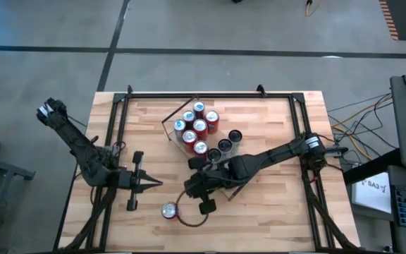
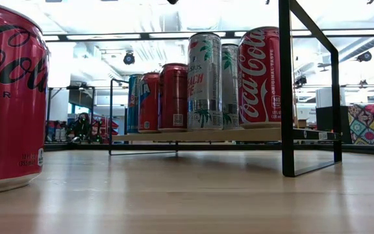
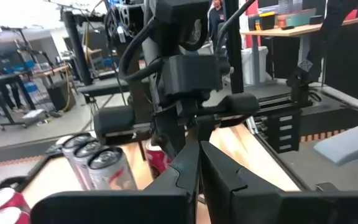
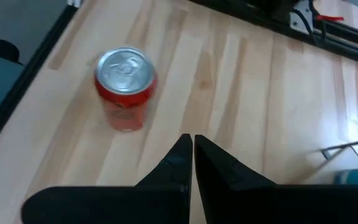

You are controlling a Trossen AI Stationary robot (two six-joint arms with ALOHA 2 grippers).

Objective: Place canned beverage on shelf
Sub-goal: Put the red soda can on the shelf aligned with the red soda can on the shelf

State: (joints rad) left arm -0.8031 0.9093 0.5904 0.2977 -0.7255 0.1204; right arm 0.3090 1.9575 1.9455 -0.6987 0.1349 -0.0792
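1. Nearest the low camera, a red can [image 2: 8, 97] stands upright on the table [image 2: 193, 201], alone and well apart from the shelf [image 2: 200, 136] behind it
2. From above, that same red can [image 1: 168, 210] sits near the table's front edge, at about 6 o'clock from the shelf [image 1: 177, 125], which already carries a cluster of upright cans [image 1: 197, 127]
3. Right gripper [image 1: 197, 189] hovers between the shelf and the loose can, its fingers pressed together and holding nothing; in its wrist view the can [image 4: 125, 96] stands just ahead of the closed fingertips [image 4: 182, 152], off toward 11 o'clock
4. Left gripper [image 1: 154, 183] rests at about 9 o'clock from the right one, fingers likewise closed and empty, pointing toward the table's middle
5. Judged from above, the can lies at about 7 o'clock from the right gripper and about 5 o'clock from the left; the right one looks slightly nearer and already faces it
6. With the can's long axis vertical, the likely next move is for the right fingers to part and come around its sides before any lift toward the shelf
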